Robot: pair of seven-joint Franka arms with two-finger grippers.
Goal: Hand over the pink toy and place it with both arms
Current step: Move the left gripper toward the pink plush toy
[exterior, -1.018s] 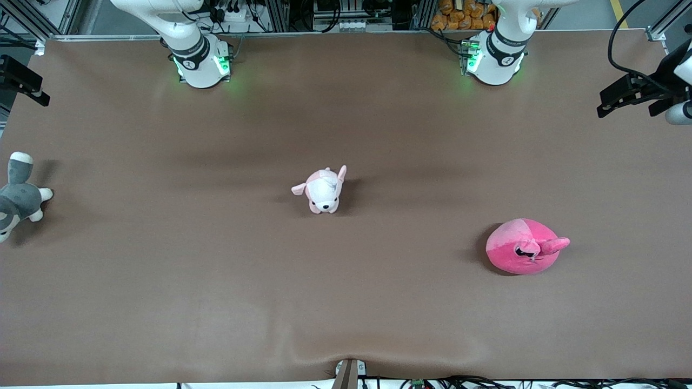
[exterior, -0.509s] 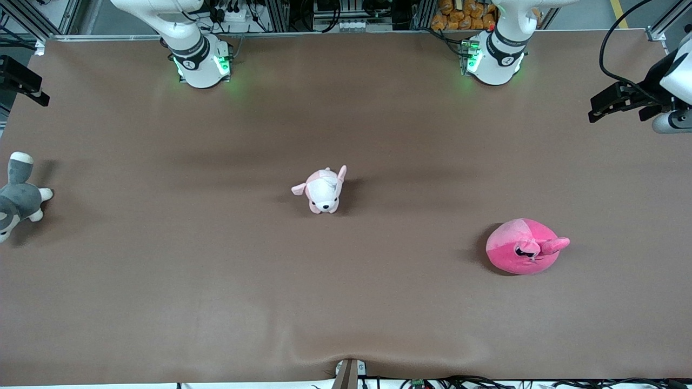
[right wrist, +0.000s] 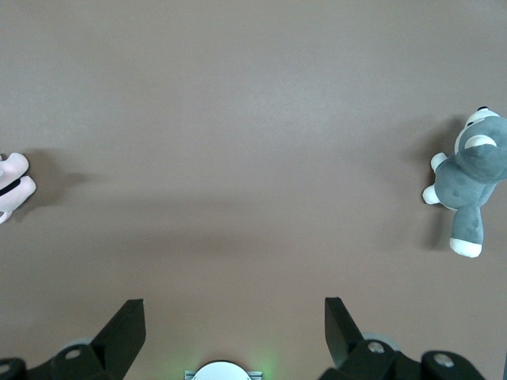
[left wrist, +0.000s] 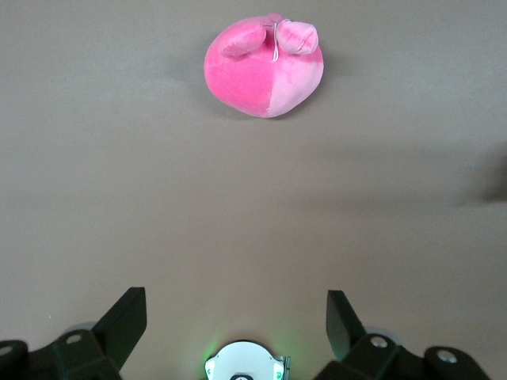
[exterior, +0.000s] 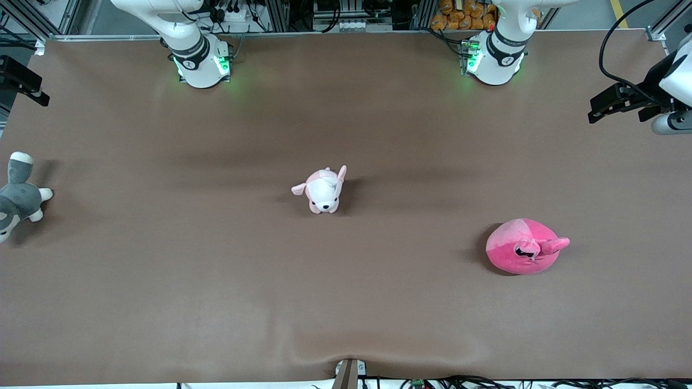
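Bring your left gripper down over the pink toy.
Both grippers, right gripper included, are spread and empty; grip its round body.

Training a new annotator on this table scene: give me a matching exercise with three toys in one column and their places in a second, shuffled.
Things:
1. pink toy
2. pale pink-and-white dog plush
3. grey-and-white plush

Places:
A. middle of the table
B. table edge at the right arm's end
C. toward the left arm's end, nearest the front camera

Pairs: 1-C, 2-A, 3-B
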